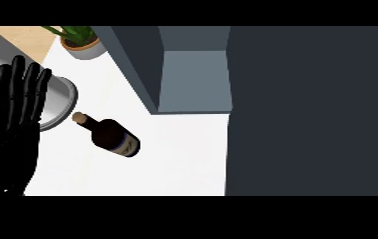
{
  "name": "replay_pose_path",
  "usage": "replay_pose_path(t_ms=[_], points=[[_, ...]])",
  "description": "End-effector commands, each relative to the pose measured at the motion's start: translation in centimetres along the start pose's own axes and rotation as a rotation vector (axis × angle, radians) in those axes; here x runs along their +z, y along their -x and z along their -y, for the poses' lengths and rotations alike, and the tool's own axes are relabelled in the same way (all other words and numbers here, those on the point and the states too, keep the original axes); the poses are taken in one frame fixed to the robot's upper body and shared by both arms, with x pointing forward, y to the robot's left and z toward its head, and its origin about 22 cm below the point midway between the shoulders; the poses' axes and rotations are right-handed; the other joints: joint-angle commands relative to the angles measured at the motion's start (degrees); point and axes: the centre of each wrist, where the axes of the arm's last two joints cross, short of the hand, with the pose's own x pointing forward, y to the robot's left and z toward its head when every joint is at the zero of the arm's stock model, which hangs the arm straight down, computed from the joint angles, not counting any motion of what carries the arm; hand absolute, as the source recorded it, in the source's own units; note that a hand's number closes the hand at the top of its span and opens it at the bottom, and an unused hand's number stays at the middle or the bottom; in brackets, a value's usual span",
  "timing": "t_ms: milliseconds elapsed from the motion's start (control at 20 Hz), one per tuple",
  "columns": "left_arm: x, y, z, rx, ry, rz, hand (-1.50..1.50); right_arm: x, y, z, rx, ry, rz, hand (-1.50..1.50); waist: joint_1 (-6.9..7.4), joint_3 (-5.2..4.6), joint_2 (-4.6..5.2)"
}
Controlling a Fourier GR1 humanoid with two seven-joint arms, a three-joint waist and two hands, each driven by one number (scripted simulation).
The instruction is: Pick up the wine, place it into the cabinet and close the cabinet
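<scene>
Robot hand (pixel 22 103), left one, at view's left edge, fingers straight and up, released, resting; holds nothing. Right robot hand out of view.

Wine (pixel 111 134) stands on worktop (pixel 177 158), left of and below cabinet (pixel 193 80), apart from it, cork toward hand.

Risks, as judgement: bottle tall, narrow, smooth, so sideways bump may topple or roll it; cabinet side wall left of opening may catch bottle on entry.

Containers: cabinet open, interior shows nothing. Grey round pan (pixel 59 100) beside hand, contents hidden. Pot (pixel 83 47) left of cabinet holds plant.
</scene>
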Motion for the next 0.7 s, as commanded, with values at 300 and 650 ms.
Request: replay_pose_path(t_ms=[300, 650], points=[[-0.7, 1.1, 1.8, 0.399, 0.407, -0.120, -1.50, 2.4, -1.3, -2.3, -0.199, -0.082, -0.101, -1.50, -0.79, -0.62, 0.32], [-2.4, -3.7, -2.3, 0.451, 0.488, -0.157, -1.50, 3.8, -7.2, -1.7, -0.222, -0.105, -0.142, -1.50, 0.39, -0.57, -0.04]])
